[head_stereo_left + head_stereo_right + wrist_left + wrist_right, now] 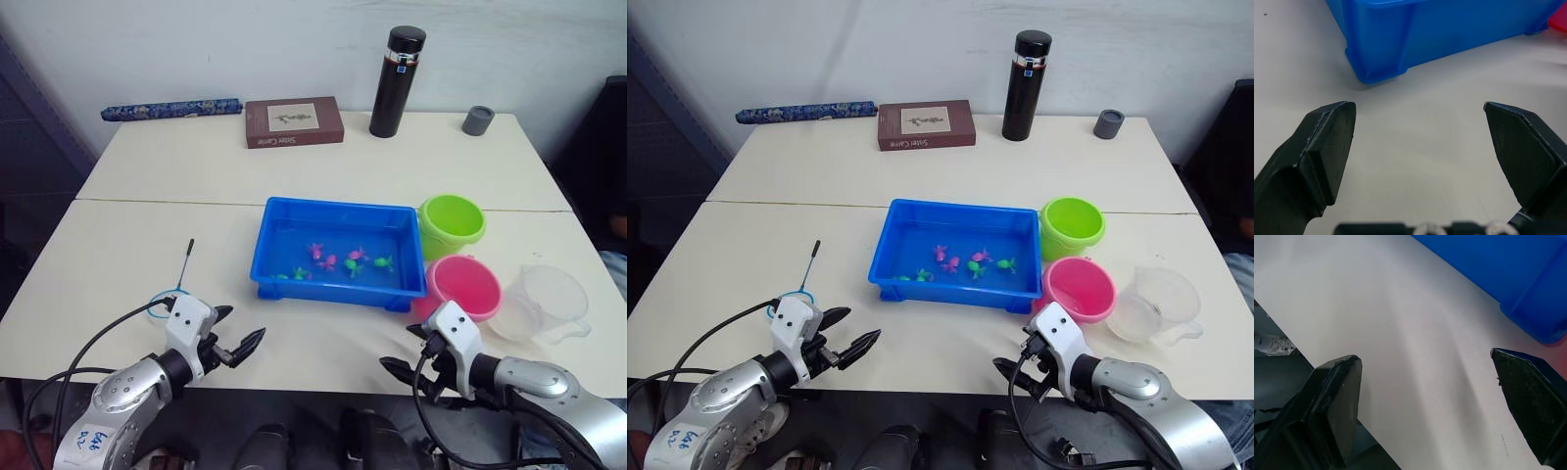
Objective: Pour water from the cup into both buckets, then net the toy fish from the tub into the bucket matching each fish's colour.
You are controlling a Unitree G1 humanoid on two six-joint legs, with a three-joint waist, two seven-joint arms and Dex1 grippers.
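Left eye view is giving me the whole layout: the blue tub (338, 253) is sitting mid-counter (176, 166) with the pink and green toy fish (345, 261) lying in shallow water inside it, the lime green bucket (451, 223) touching its far right corner and the pink bucket (462, 287) just beside its near right corner. The clear cup (545, 304) is standing to the right of the pink bucket. The net (176, 284) is lying on the counter left of the tub, its dark handle pointing away from me and its light-blue hoop partly hidden behind my left wrist. Along the far edge a black flask (397, 82), a brown book (294, 121), a patterned blue roll (171, 109) and a small grey cap (478, 119) are resting. I am holding my left gripper (235, 335) over the near counter edge with its fingers spread wide, and my right gripper (1017, 364) is hanging likewise near the pink bucket, also open. Left wrist view is adding the tub's near left corner close ahead of my spread fingers (1317, 152), nothing between them. Right wrist view is showing bare counter, the tub's near corner and a sliver of pink, plus the counter's edge dropping to the floor.
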